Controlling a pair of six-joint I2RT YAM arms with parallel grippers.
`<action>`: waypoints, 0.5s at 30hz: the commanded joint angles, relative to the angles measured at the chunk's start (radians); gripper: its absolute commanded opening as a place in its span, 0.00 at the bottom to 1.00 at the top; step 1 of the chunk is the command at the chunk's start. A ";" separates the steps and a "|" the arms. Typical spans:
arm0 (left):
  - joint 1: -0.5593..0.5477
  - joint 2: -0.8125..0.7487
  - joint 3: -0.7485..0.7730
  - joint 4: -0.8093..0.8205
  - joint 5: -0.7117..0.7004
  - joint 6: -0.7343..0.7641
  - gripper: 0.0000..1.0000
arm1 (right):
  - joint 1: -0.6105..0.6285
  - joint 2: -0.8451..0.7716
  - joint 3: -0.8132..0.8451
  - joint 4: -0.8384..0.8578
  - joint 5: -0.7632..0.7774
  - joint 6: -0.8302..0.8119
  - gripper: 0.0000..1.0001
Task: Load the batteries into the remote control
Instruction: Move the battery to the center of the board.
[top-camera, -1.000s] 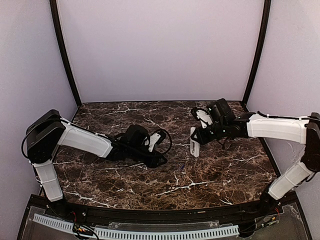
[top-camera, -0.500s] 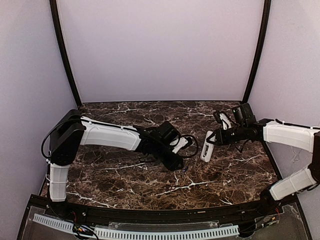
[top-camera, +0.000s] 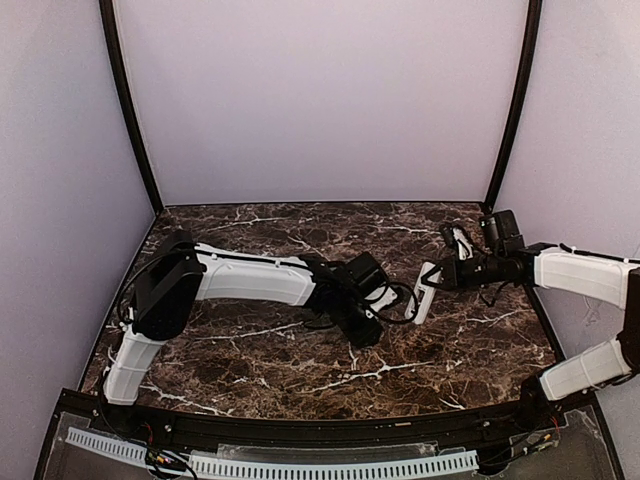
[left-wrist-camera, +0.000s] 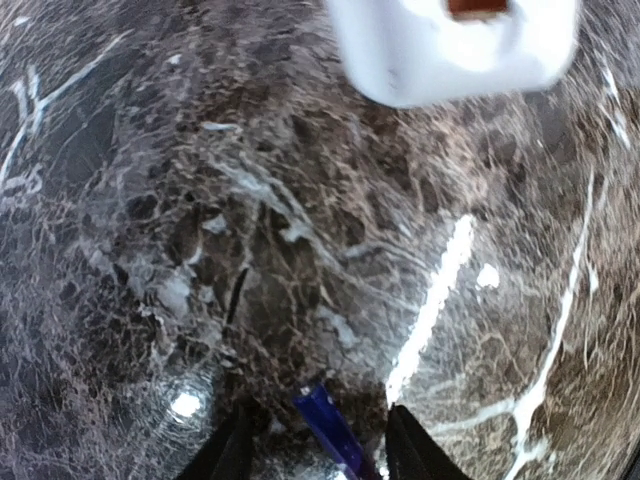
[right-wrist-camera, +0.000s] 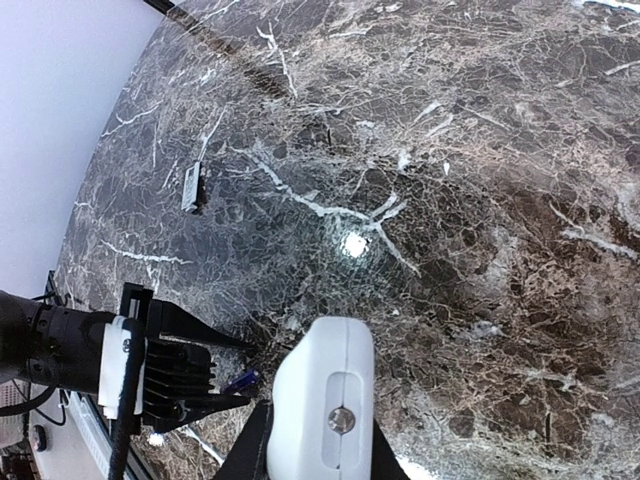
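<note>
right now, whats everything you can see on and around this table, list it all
remote control: one, white, held in the right jaws
battery: one visible, bluish-purple, between the left fingers, near the remote control's end
small flat piece: one, grey, lying on the table away from both arms; too small to identify
table: one, dark brown marble with white veins
walls: pale lilac, on three sides
left jaws: one pair, black fingers standing apart either side of the battery, not pressing it
right jaws: one pair, black, shut on the remote control's end
</note>
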 joint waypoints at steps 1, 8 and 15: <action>-0.006 0.066 0.067 -0.174 -0.126 0.040 0.37 | -0.014 -0.016 -0.011 0.040 -0.048 0.007 0.00; -0.005 0.024 0.040 -0.319 -0.242 0.101 0.03 | -0.019 0.007 -0.018 0.098 -0.178 0.017 0.00; 0.085 -0.214 -0.243 -0.173 -0.190 -0.160 0.00 | -0.017 0.031 -0.047 0.212 -0.317 0.076 0.00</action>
